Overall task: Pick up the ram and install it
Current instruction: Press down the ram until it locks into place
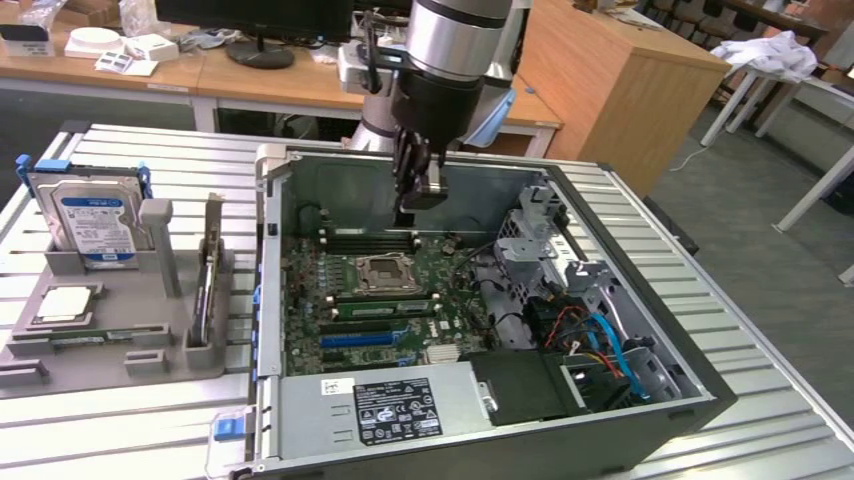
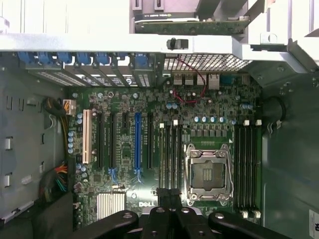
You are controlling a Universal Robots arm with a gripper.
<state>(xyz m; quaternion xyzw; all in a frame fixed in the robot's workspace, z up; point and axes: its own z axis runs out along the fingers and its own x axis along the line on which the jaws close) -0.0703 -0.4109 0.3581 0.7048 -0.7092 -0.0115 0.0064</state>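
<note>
in the exterior view, the end effector [image 1: 422, 196] is held closed over the motherboard [image 1: 387, 300], empty, the ram's direction undetermined.

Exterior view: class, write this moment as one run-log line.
end effector: shut | position: over motherboard inside open computer case | load: none

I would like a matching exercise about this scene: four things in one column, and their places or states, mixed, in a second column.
Things:
1. gripper
2. hard drive
3. processor socket
4. power supply

Places or states:
A. stands upright in the grey holder at the exterior view's left
B. shut, above the motherboard inside the case
C. lies in the case's near corner, with a black label
D. sits open and empty in the middle of the motherboard

Pairs: 1-B, 2-A, 3-D, 4-C
</note>
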